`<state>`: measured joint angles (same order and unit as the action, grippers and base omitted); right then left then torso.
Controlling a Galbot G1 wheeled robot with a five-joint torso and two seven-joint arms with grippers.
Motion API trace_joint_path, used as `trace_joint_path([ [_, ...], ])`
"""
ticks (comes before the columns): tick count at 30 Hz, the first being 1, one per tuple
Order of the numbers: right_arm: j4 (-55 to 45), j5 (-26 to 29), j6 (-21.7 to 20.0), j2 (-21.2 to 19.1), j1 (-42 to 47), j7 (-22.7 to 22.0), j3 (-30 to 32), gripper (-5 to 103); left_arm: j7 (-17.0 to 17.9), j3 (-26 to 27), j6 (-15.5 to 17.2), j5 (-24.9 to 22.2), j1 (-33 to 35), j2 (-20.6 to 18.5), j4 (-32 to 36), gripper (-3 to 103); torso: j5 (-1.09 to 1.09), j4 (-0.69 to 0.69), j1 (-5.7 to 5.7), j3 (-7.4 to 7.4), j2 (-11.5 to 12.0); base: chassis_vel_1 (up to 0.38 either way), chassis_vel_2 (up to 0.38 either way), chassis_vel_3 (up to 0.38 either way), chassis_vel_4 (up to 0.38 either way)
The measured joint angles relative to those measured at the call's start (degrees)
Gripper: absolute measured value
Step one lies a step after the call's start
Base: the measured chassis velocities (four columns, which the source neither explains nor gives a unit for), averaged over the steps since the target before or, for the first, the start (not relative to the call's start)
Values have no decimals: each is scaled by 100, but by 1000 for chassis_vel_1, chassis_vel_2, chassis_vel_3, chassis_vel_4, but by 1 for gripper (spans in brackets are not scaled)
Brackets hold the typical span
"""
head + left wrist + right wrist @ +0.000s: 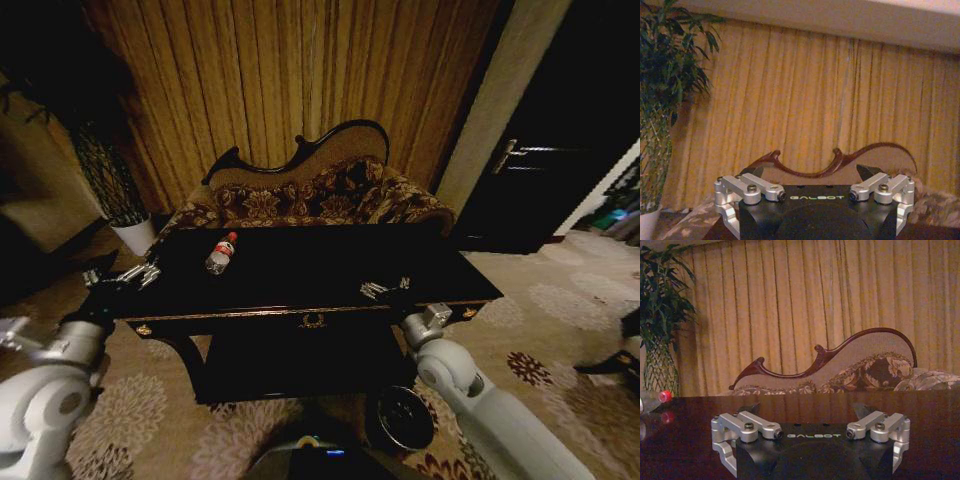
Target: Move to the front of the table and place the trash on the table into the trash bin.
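Dark all over, one bin (405, 417) sat on the carpet nearest me, below the table's (300, 290) front edge. My two grippers, left (138, 274) at its left end and right (385, 289) over its front edge, gaped wide, holding nothing. Farther back one bottle (221, 253) lay on the tabletop, with one sofa (310, 195) behind.

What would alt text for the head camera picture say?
A clear bottle with a red cap lies on a glossy black table before a floral sofa. The left gripper and right gripper hover open near the table's front edge; a dark trash bin stands below.
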<state>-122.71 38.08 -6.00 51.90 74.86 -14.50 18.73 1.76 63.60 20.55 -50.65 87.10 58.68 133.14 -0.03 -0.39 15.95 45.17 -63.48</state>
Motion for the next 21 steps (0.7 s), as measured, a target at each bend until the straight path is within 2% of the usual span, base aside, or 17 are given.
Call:
trace_joint_path([
  [1, -4, 2, 0, 3, 5, -6, 2, 100, 101, -18, 118, -73, -55, -163, -42, 100, 0, 0, 0, 0, 0, 0, 0, 0, 0],
  [2, -4, 2, 0, 3, 5, -6, 2, 100, 101, -18, 118, -73, -55, -163, -42, 100, 0, 0, 0, 0, 0, 0, 0, 0, 0],
  [3, -6, 5, -1, 12, 10, -22, 1, 100, 263, -72, 275, -232, -165, -430, -122, 100, 3, -2, 0, 0, 0, 0, 0, 0, 0],
  [5, -6, 5, -2, 23, 11, -39, -12, 100, 336, -179, 400, -395, -342, -737, -345, 100, 3, -2, 0, 0, 0, 0, 0, 0, 0],
  [6, -6, 5, -2, 23, 11, -39, -12, 100, 336, -179, 400, -395, -342, -737, -345, 100, 3, -2, 0, 0, 0, 0, 0, 0, 0],
  [12, 3, 4, -3, 13, 34, -51, -12, 100, 356, -612, 466, -615, -905, -1373, -1056, 100, 1, -1, 0, 0, 0, 0, 0, 0, 0],
  [13, 3, 4, -3, 13, 34, -51, -12, 100, 356, -612, 466, -615, -905, -1373, -1056, 100, 1, -1, 0, 0, 0, 0, 0, 0, 0],
  [16, 9, 3, -5, 12, 57, -78, 14, 100, 396, -1090, 509, -642, -1403, -1687, -1516, 100, 2, -2, 0, 0, 0, 0, 0, 0, 0],
  [18, 8, 3, -5, 12, 61, -91, 16, 100, 430, -1217, 530, -669, -1515, -1745, -1587, 100, 2, -2, 0, 0, 0, 0, 0, 0, 0],
  [21, 3, 3, -7, -7, 89, -120, 26, 100, 579, -1776, 768, -848, -2110, -1963, -1865, 100, 3, -2, 0, 0, 0, 0, 0, 0, 0],
])
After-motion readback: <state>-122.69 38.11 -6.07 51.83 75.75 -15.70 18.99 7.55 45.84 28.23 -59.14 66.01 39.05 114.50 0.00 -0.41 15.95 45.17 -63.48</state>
